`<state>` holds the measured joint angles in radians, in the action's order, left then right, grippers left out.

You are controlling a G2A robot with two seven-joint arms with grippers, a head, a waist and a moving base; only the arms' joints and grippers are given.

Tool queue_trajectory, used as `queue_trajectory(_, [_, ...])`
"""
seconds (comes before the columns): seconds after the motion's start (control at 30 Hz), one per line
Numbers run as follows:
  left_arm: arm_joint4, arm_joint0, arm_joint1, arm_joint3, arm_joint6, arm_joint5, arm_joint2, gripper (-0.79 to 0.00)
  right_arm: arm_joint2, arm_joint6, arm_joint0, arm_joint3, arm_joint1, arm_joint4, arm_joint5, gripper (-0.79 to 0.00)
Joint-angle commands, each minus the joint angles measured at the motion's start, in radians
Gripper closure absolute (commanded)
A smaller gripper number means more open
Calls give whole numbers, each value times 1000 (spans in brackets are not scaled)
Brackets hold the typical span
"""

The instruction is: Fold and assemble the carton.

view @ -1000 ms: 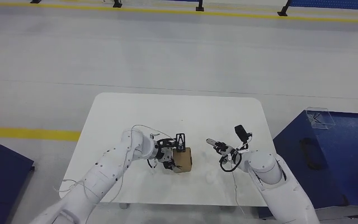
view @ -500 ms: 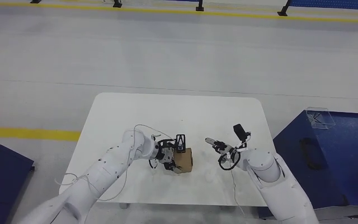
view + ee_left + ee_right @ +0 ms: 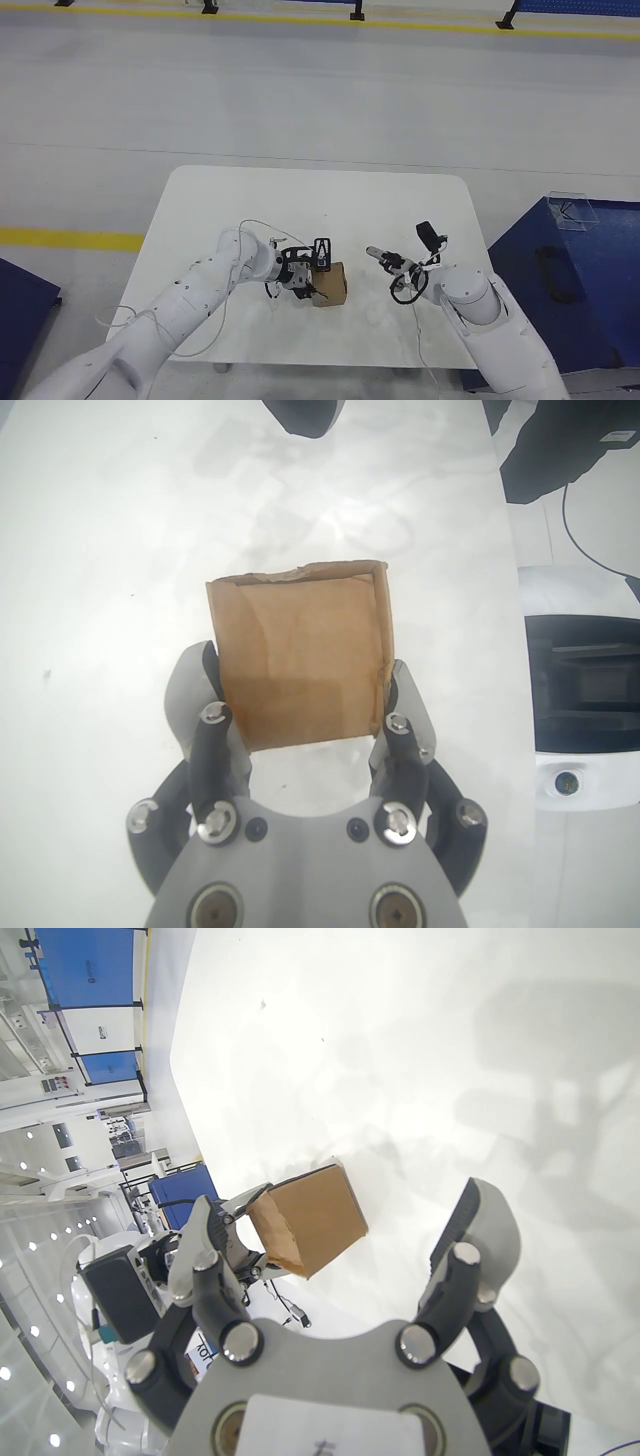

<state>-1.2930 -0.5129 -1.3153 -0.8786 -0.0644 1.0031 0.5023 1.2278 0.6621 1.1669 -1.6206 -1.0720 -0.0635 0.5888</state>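
A white rectangular table with rounded corners [image 3: 300, 195] stood on a pale grey floor [image 3: 320, 90] in a large hall. A small brown cardboard carton [image 3: 333, 286] was over the table's near half, about midway along its width and closer to the robot's edge than to the far edge.

The left hand [image 3: 302, 665] gripped the carton, one finger pressed against each of two opposite side walls. The carton's open end, with a ragged torn rim, faced toward that hand. In the right wrist view the carton sat tilted; whether it touched the table could not be told.

The right hand [image 3: 337, 1193] hung just beside the carton on the right arm's side, apart from it, its fingers spread wide and holding nothing. A narrow strip of tabletop lay between the two.

Beyond the carton, a broad stretch of white tabletop ran to the far edge, and more lay toward the left edge. On the floor past that left edge ran a yellow stripe [image 3: 70, 240]. Past the right hand, off the table, stood a dark blue cabinet [image 3: 590, 275]. Far beyond the carton, blue barrier panels [image 3: 580, 7] lined the hall.
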Motion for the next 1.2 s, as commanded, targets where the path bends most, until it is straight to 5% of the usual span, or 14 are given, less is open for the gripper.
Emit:
queue_trajectory(0.0, [-1, -3, 0, -2, -2, -5, 0, 0, 4, -4, 3, 0, 0, 8, -8, -785])
queue_trajectory(0.23, [203, -10, 12, -57, -34, 9, 17, 0, 118, 36, -9, 50, 1, 199, 16, -785])
queue_trajectory(0.43, [724, 3, 42, -19, -59, 9, -41, 0, 171, 114, -27, 119, 5, 327, 48, -785])
queue_trajectory(0.53, [1146, 19, 45, -8, -311, 9, -105, 0, 181, 156, -38, 149, 9, 352, 55, -785])
queue_trajectory(0.6, [1258, 18, 44, 16, -402, 9, -122, 0, 180, 169, -41, 155, 9, 357, 56, -785])
queue_trajectory(0.67, [1582, 56, 34, 124, -714, -2, -154, 0, 179, 190, -50, 170, 12, 358, 53, -785])
queue_trajectory(0.73, [1790, 91, 16, 171, -928, -175, -177, 0, 175, 202, -56, 179, 14, 362, 51, -785])
queue_trajectory(0.87, [1872, 138, -13, 254, -1134, -381, -222, 0, 163, 213, -64, 180, 17, 357, 53, -785])
queue_trajectory(1.17, [1834, 155, -87, 413, -1214, -461, -274, 0, 139, 215, -77, 168, 20, 354, 73, -785])
